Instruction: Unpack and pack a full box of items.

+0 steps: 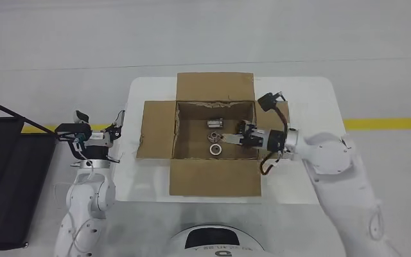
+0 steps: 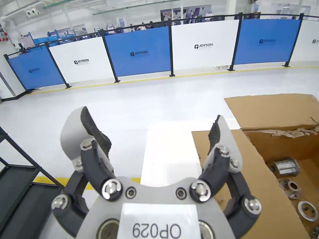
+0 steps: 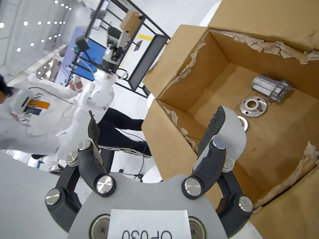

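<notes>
An open cardboard box [image 1: 215, 177] stands in the middle of the white table [image 1: 302, 186], its flaps folded outward. On its floor lie a ribbed metal cylinder [image 1: 214, 123] [image 3: 270, 88] [image 2: 284, 166], a metal flange [image 1: 211, 137] [image 3: 253, 106] [image 2: 290, 189] and a metal ring [image 1: 216, 150] [image 2: 307, 209]. My right gripper [image 1: 230, 137] [image 3: 155, 125] hangs open over the box's right half, close to the flange and ring, holding nothing. My left gripper [image 1: 117, 136] [image 2: 152, 130] is open and empty beyond the table's left edge, level with the box's left flap.
A black metal rack [image 1: 13, 180] [image 2: 25, 195] stands on the floor left of the table. Torn paper tape lines the box's inner rim [image 3: 274, 47]. Bare table shows to the right of the box and along its front.
</notes>
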### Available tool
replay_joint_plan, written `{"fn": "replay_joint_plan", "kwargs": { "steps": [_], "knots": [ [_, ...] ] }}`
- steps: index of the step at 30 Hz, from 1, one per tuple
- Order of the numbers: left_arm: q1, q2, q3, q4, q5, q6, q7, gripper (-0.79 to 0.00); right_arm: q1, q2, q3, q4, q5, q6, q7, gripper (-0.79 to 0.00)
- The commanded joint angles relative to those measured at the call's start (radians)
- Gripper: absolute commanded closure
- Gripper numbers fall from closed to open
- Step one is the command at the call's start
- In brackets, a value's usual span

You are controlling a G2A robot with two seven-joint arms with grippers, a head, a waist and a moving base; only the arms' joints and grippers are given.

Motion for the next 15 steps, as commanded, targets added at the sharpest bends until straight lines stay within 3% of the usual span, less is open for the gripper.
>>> {"fn": "replay_joint_plan", "kwargs": {
  "steps": [1,7,13,15],
  "knots": [
    [0.0,0.0,-0.001,0.001,-0.002,-0.002,-0.001,-0.785,0.045,-0.01,-0.092,0.035,-0.112,0.125,-0.065,-0.785],
    [0.0,0.0,-0.001,0.001,-0.002,-0.002,-0.001,-0.785,0.165,-0.042,-0.25,0.168,-0.212,0.338,-0.185,-0.785],
    [0.0,0.0,-0.001,0.001,-0.002,-0.002,-0.001,-0.785,0.234,-0.076,-0.415,0.258,-0.324,0.445,-0.256,-0.785],
    [0.0,0.0,-0.001,0.001,-0.002,-0.002,-0.001,-0.785,0.237,-0.078,-0.422,0.261,-0.325,0.447,-0.255,-0.785]
  ]
}}
